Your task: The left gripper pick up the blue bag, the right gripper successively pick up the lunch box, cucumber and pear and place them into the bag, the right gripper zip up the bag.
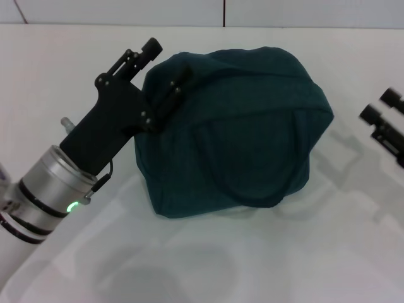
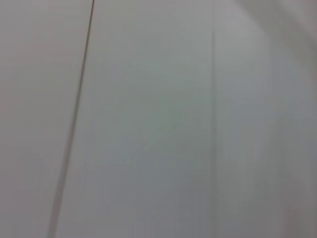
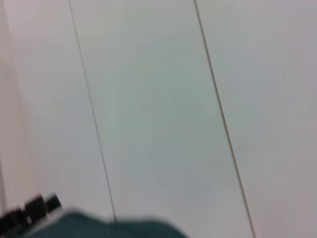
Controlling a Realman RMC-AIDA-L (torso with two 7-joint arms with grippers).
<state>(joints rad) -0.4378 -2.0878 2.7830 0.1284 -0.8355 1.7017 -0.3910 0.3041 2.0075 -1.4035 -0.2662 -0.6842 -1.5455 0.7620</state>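
Note:
The blue bag point(image 1: 240, 132) sits bulging on the white table, one loop handle lying across its front. My left gripper point(image 1: 165, 74) is at the bag's upper left edge and is partly open there. One finger lies over the bag and the other stands behind it. My right gripper point(image 1: 380, 107) is at the right edge of the head view, open and empty, apart from the bag. The right wrist view shows the bag's top point(image 3: 114, 227) and a black part of the left gripper point(image 3: 30, 212). The lunch box, cucumber and pear are out of view.
The white table point(image 1: 208, 265) spreads in front of the bag. A white panelled wall with dark seams point(image 2: 74, 119) fills the left wrist view and most of the right wrist view.

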